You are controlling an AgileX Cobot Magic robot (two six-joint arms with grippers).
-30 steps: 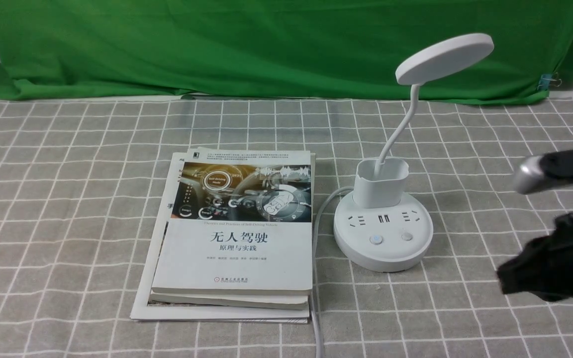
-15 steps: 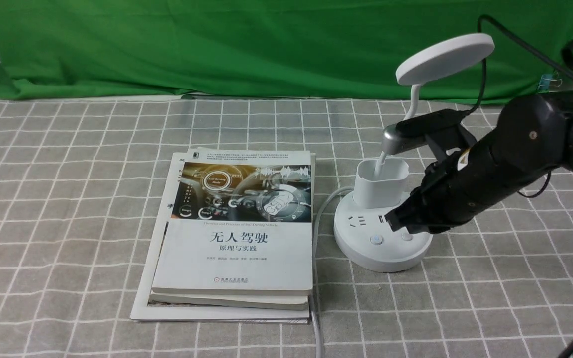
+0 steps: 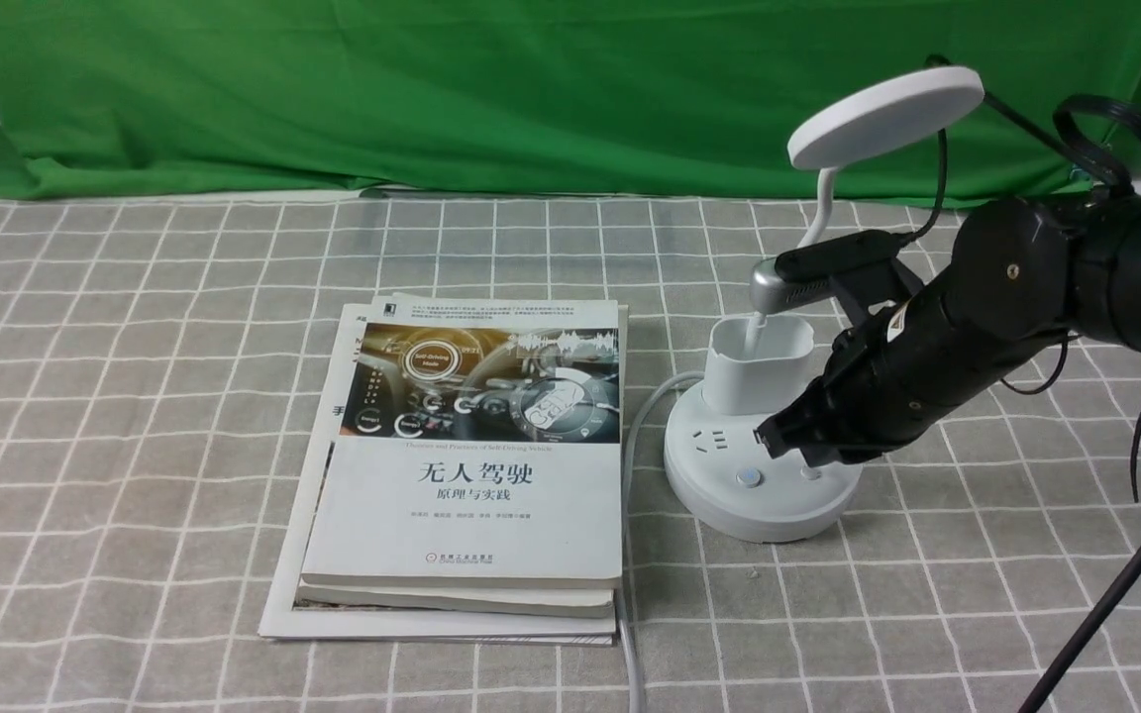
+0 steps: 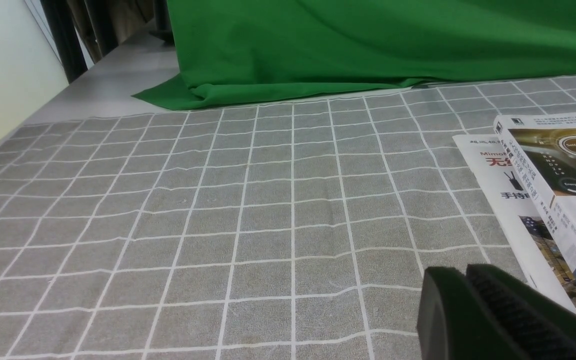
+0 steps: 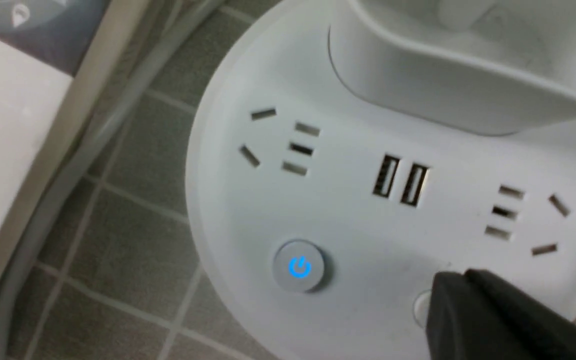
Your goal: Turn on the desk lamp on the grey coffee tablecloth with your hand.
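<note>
**Right pincer clenched over the lamp base**

Right pincer [image 3: 769,437]: dark, matte and blunt-nosed, clenched on nothing, with no gap visible between the jaws. Directly beneath its tip and just beyond it, the desk lamp [image 3: 759,368] in smooth white plastic. A flat round base [image 3: 729,500], a cup-shaped holder with rounded corners behind the tip, a thin bent neck, and a flat disc head [image 3: 885,116] high above the arm. Under everything, the grey coffee tablecloth [image 3: 135,416]: soft napped fabric, faintly rippled, ruled into squares by thin white lines. Well off to the pincer's left, a stack of glossy-covered books [image 3: 471,475]. Between stack and base, a pale round cord [image 3: 633,436]. Far beyond the tip, a creased green backdrop [image 3: 432,89].

Seen best from the right wrist: a round lit button [image 5: 299,267] with a blue power mark, just to the tip's left. Also an unlit button [image 5: 420,306] half hidden beneath the tip, and slotted sockets and twin USB ports beyond. Touching or merely hovering: cannot tell.

Seen only from the front: the whole lamp, thick cylindrical arm joints, looping black cables.

Seen only from the left wrist: left pincer [image 4: 455,280], black with one ribbed rubber face showing, closed and empty, low over the cloth, book corners just beside it.
</note>
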